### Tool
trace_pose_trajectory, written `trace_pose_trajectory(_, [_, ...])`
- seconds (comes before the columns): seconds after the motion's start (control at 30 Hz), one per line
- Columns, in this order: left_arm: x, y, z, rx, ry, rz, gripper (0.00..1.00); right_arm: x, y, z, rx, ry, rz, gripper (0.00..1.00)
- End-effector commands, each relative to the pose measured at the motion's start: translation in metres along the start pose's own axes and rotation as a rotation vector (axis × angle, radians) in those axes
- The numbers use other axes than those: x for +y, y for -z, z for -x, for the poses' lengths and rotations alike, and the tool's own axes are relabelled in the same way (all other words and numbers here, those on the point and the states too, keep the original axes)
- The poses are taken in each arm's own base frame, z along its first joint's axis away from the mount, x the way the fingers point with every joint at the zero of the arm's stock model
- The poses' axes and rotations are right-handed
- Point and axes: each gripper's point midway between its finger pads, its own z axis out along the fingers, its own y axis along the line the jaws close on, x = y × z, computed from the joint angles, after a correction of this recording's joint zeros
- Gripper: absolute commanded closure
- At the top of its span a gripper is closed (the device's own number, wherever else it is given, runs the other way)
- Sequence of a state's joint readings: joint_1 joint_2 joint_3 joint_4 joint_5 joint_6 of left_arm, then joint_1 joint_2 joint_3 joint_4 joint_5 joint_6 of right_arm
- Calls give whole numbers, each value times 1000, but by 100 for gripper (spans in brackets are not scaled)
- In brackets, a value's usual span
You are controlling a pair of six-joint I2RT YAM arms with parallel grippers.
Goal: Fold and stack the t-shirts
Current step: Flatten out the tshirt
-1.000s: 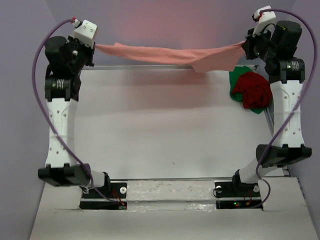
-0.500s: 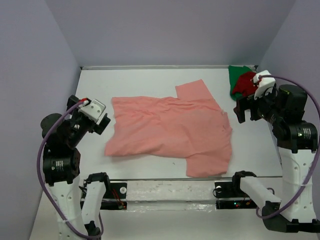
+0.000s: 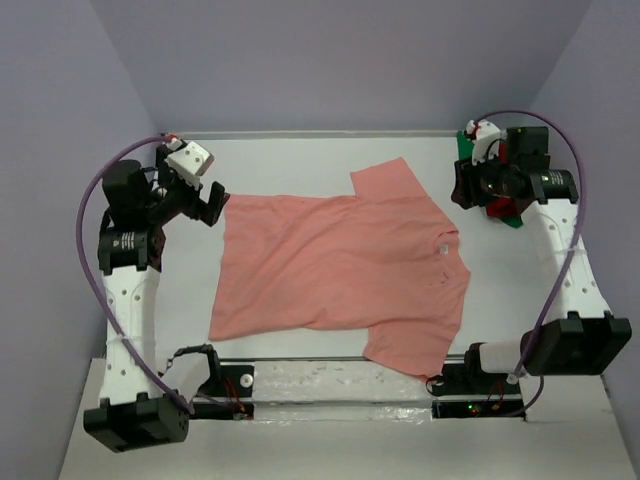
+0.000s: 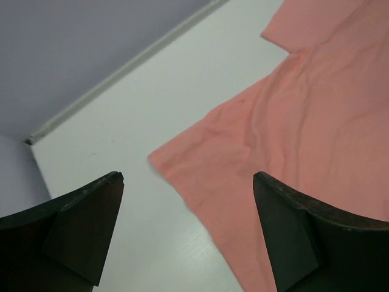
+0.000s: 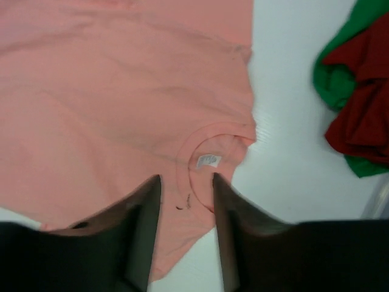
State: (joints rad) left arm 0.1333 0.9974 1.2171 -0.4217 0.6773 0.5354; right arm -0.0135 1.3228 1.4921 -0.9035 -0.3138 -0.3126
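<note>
**Top view.** The salmon-pink t-shirt (image 3: pixel 340 270) lies spread flat on the white table (image 3: pixel 300 165), with its collar toward the right arm and its near sleeve close to the table's near edge.

**Left arm.** The left gripper (image 3: pixel 212 203) hangs just beside the shirt's far left corner. In the left wrist view we see its fingers (image 4: pixel 85 225) spread wide and released. Between them are only that corner of cloth and bare table, and nothing is gripped.

**Right arm.** The right gripper (image 3: pixel 463 185) hangs beside the collar. In the right wrist view its fingers (image 5: pixel 140 234) stand a narrow gap apart and grasp nothing; the collar shows through the gap.

**Writing.** Inside the collar we note a small white label (image 5: pixel 208 160), whose print is too small to read. A few small dark marks just below the collar are equally illegible.

**Hidden parts.** The dark red t-shirt (image 5: pixel 364 115) lies crumpled on the green t-shirt (image 5: pixel 331 79) at the table's far right. In the top view the right arm hides most of both, and in the wrist view the picture's edge cuts them off.
</note>
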Motion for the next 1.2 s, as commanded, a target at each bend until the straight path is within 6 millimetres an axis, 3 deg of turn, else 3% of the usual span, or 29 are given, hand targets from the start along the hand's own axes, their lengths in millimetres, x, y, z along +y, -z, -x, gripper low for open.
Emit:
trace_pose_trajectory(0.0, [-21,-49,-54,108,141,-148,1,14,-30,-6,15,-11,146,92])
trace_pose_trajectory(0.03, [-24,-57,-63,140,154,-167,1,13,-39,-10,40,-19,160,100])
trace_pose_trajectory(0.1, [-39,-75,-85,218,186,-237,1,14,-60,-24,110,-33,209,100])
trace_pose_trajectory(0.2, [-45,-88,-93,253,194,-296,16,12,-82,-28,149,-50,249,100])
trace_pose_trajectory(0.23, [-60,-100,-104,300,198,-351,21,10,-87,-29,162,-57,251,100])
trace_pose_trajectory(0.3, [-58,-115,-122,389,210,-352,24,9,-103,-30,195,-75,286,100])
trace_pose_trajectory(0.33, [-55,-123,-118,397,194,-352,42,11,-109,-30,208,-78,299,100])
trace_pose_trajectory(0.4, [-52,-131,-130,447,198,-340,61,11,-119,-26,221,-73,309,100])
trace_pose_trajectory(0.47, [-49,-141,-140,477,198,-330,90,12,-134,-34,259,-80,322,100])
trace_pose_trajectory(0.5, [-41,-145,-145,501,195,-278,98,10,-137,-34,264,-81,317,100])
trace_pose_trajectory(0.7, [-9,-164,-170,588,186,-105,100,2,-169,-39,308,-87,319,100])
trace_pose_trajectory(0.93, [-7,-175,-213,743,200,-97,100,-4,-202,-51,377,-100,319,100])
trace_pose_trajectory(1.0, [-4,-179,-216,767,202,-98,100,-3,-208,-48,381,-93,325,100])
trace_pose_trajectory(1.1, [-11,-182,-236,863,227,-138,100,-5,-223,-64,437,-107,333,100])
trace_pose_trajectory(1.17, [-11,-187,-237,868,229,-144,100,-2,-228,-68,454,-97,334,100])
